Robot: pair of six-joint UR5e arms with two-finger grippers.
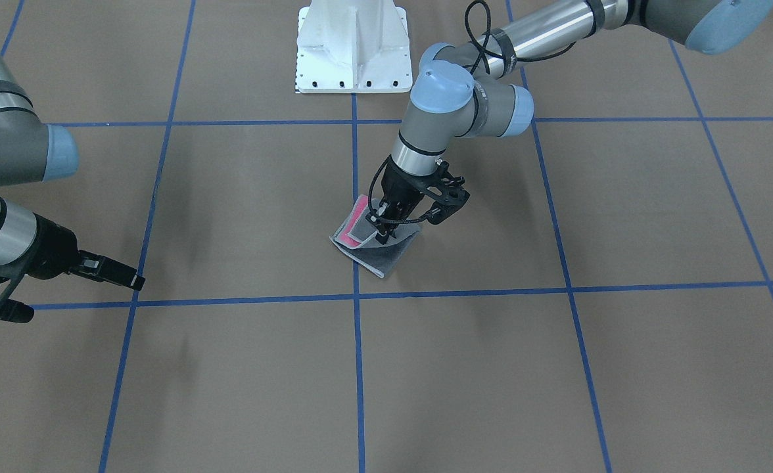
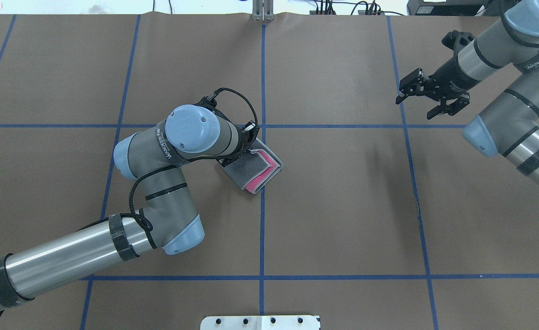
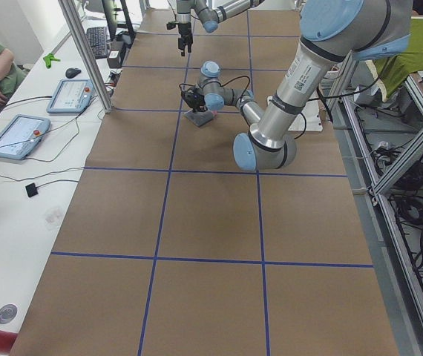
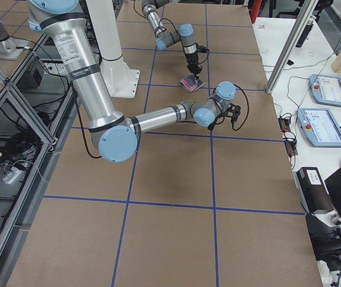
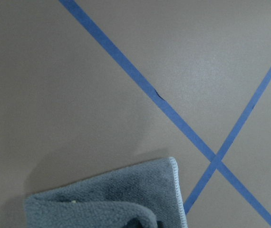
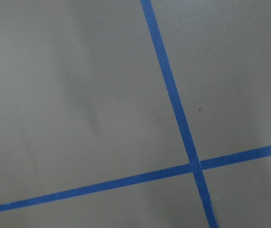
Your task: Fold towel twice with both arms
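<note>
The towel (image 1: 386,256) lies on the tabletop (image 1: 229,368) straight out in front of the white pedestal base (image 1: 352,46). It sits a short way from the base and touches the blue tape line (image 1: 358,341) that runs out from the base's middle. It is already a small layered packet, dark grey outside with a strip of pink showing between the layers on the side nearer the base. Judging by that, the first fold is done and the second is in hand or close to finished. The left tool (image 1: 382,231) stands down on the packet's upper layer. Its fingers look drawn together and clamped on that layer, though the wrist hides them from overhead and the front-facing view is small, so this is a best reading. The left wrist view shows the grey flap curled, with shadow under it, which suggests the layer is not yet lying flat. The right tool (image 2: 414,107) hangs with its fingers apart over bare tabletop, well away from the base on the robot's right and well apart from the towel. The next move probably falls to the left arm alone. It should lower the held layer until its stitched edge meets the edges beneath, part the fingers, and rise straight up so the cloth is not dragged open.
</note>
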